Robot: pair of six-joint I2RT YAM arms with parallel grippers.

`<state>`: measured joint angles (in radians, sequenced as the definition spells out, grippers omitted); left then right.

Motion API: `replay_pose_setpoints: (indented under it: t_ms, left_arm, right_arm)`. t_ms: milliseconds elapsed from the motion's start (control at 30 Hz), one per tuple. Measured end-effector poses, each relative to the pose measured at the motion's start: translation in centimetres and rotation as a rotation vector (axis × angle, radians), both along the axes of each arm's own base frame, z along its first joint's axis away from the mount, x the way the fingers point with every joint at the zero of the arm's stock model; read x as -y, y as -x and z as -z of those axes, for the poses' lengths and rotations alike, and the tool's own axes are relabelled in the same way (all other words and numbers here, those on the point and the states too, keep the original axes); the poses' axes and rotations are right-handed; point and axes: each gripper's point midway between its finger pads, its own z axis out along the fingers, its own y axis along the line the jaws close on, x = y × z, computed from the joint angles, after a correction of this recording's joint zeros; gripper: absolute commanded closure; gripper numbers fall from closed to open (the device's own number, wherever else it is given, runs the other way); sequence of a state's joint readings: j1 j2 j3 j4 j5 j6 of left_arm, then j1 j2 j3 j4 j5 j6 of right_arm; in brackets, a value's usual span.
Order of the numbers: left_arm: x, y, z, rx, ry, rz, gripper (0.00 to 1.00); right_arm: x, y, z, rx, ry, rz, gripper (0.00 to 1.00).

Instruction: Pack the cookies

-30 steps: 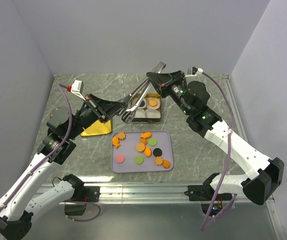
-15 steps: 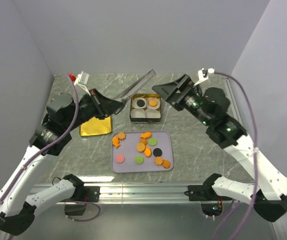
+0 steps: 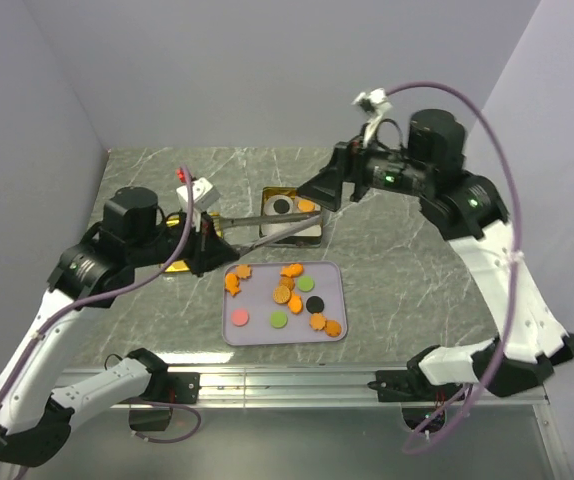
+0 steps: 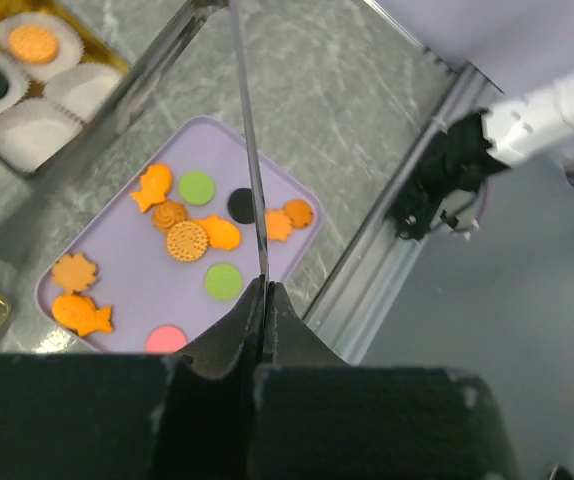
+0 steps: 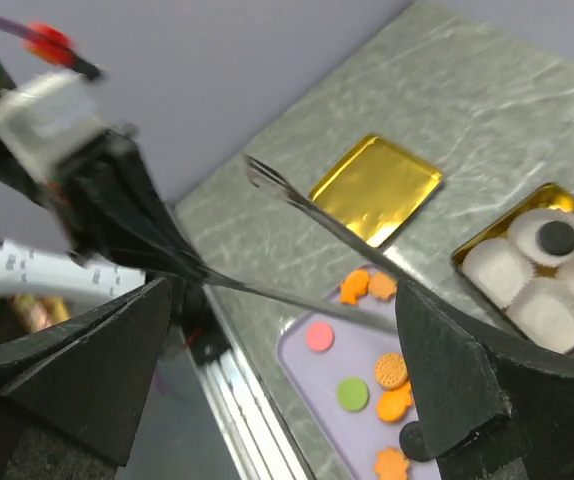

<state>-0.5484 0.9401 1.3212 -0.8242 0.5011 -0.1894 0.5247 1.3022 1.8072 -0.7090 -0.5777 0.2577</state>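
Gripping: left gripper [image 4: 264,292] is clenched on the tongs [image 3: 267,217], seemingly on one arm only, near its tip. The other arm splays free.
Other side: right gripper [image 3: 314,194] is spread wide and empty, hanging over the far right corner of the box [image 3: 289,190].
Tongs axis: nearly level, running left to right above the bench [image 3: 397,290], from the left gripper to the box's near edge. The hinge end appears to be the one over the box, though both wrist views blur it.
Cookies: most of the cookies [image 3: 287,295] lie on the tray [image 3: 257,330], mid-bench toward the near edge. One black and one orange sit in cups [image 4: 27,130] in the box's far row, and the box is just beyond the tray's far edge.
Cookie lie: all flat, faces up. The discs have no long axis. The fish-like ones do, and theirs lie at differing angles, but heads are too small to tell.
Lid: the gold lid [image 5: 377,188] lies left of the box.
Step in hand: probably getting the tongs into a working hold on the left side.
Doing it well: a hold on one arm cannot pinch. The left gripper likely needs both arms between its fingers, with the tips turned down toward the tray. It should approach a fish-like cookie across its short width, and carry the tongs clear of the box wall and cups.
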Motion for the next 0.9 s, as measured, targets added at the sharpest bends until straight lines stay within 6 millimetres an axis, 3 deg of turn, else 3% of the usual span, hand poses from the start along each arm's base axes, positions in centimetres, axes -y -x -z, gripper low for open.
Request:
replay_pose_setpoints:
  t_ms: [200, 300, 433, 600, 900]
  left_arm:
    - [-1.1, 4.6, -2.3, 0.115, 0.031, 0.153, 1.0]
    - [-1.5, 6.4, -3.6, 0.169, 0.061, 0.2, 1.0]
    - [-1.9, 7.8, -4.6, 0.205, 0.074, 0.246, 1.0]
    - [-2.2, 8.1, -3.6, 0.193, 0.038, 0.265, 1.0]
    - [-2.5, 8.5, -3.4, 0.209, 0.026, 0.269, 1.0]
  right_arm:
    - [-2.8, 0.7, 6.2, -0.195, 0.059, -0.234, 0.0]
    - [-3.3, 1.8, 7.8, -0.275, 0.055, -0.319, 0.0]
    - [-3.7, 3.3, 7.4, -0.302, 0.021, -0.41, 0.0]
    - [-4.0, 4.6, 6.9, -0.317, -0.004, -0.477, 0.0]
    - [-6.0, 7.3, 8.7, -0.372, 0.065, -0.533, 0.0]
